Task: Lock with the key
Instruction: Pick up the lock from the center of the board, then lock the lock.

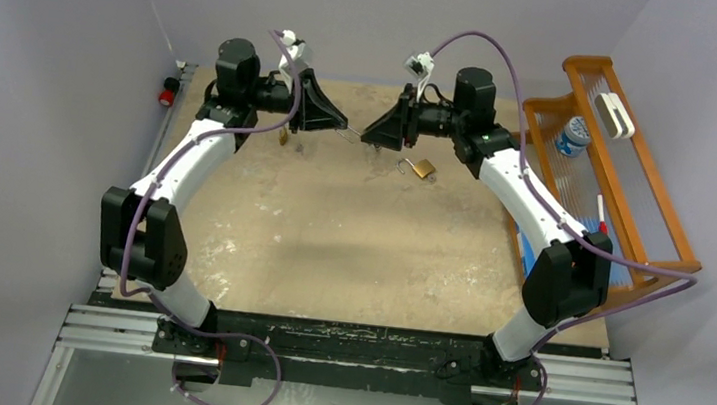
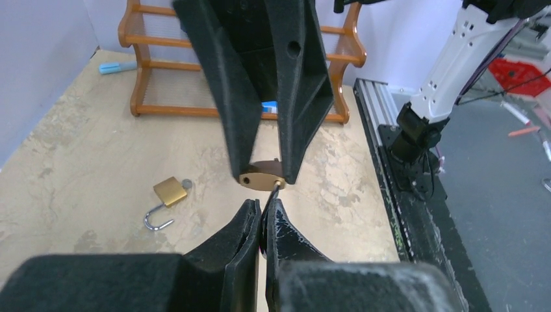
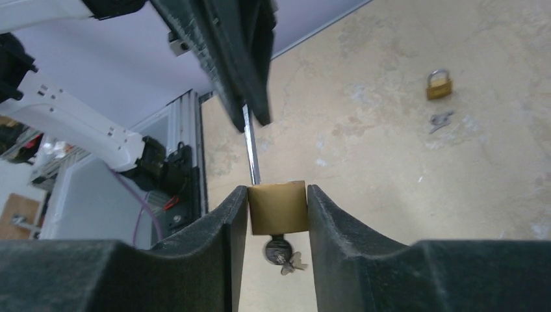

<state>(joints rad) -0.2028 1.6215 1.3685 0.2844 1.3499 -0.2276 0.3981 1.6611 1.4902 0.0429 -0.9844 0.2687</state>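
Right now my right gripper (image 3: 277, 195) is opening around the brass padlock (image 3: 277, 211), pads easing off its two sides, while my left gripper holds it in the air over the far part of the table (image 1: 329, 250). My left gripper (image 2: 262, 208) is pinched almost fully shut on the thin steel shackle (image 3: 251, 153) that stands out from one corner of the body. A small dark piece that I take for the key (image 3: 281, 252) sits at the lock's underside — too small for me to judge how deep it is seated. To do this well I would clamp the body firmly, line the shackle's free end up with its hole, and press along the shackle's axis rather than sideways — that thin steel could easily slip out of my left grip. The second padlock (image 1: 422, 168), lying open on the table well apart, needs no attention.
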